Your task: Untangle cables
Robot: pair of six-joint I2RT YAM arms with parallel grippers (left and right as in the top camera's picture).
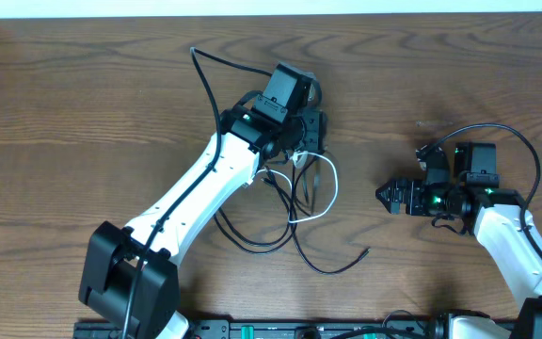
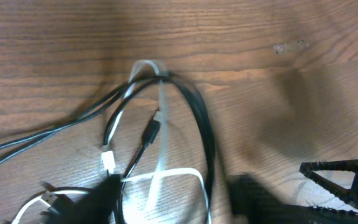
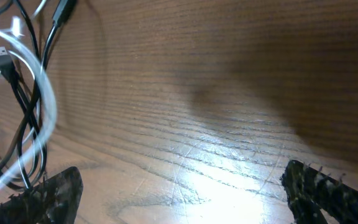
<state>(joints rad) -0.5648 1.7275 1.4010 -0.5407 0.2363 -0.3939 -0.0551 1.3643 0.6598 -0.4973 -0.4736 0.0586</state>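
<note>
No text, label, brand, number or sign can be read in any view. The thin black and white cables [image 2: 199, 118] and their small plug ends [image 2: 151, 132] show no legible marking. The brown wood-grain table [image 1: 73, 122] shows only its grain, and the white-and-black robot arm housings [image 1: 191, 193] carry nothing that can be made out.
</note>
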